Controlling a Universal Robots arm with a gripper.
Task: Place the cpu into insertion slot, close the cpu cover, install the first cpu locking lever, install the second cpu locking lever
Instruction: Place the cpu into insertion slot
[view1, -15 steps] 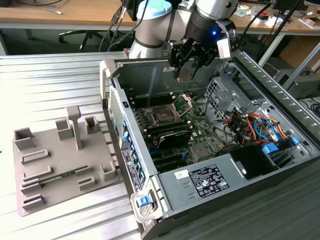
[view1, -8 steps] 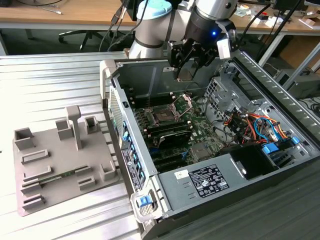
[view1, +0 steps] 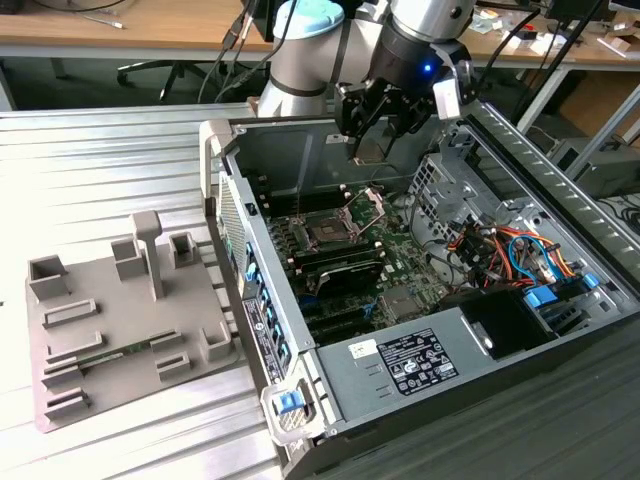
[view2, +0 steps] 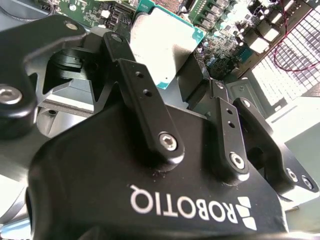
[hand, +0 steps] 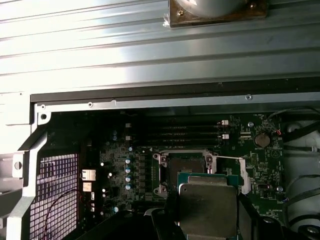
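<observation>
My gripper (view1: 367, 147) hangs over the back of the open computer case, shut on the cpu (view1: 368, 152), a small flat square chip. In the second wrist view the two black fingers (view2: 144, 102) clamp the silvery cpu (view2: 162, 42) by its edges. The first wrist view has the cpu (hand: 207, 206) held flat above the green board, just off the insertion slot (hand: 186, 164), which is bare and dark. In the exterior view the slot (view1: 325, 232) lies below and to the left of the gripper. The cpu cover (view1: 368, 205) stands raised beside it.
The case's metal walls (view1: 225, 200) surround the board. A drive cage (view1: 440, 175) and coloured cables (view1: 500, 245) fill the exterior view's right side. Long black memory slots (view1: 340, 265) run in front of the socket. A grey fixture plate (view1: 120, 320) lies left of the case.
</observation>
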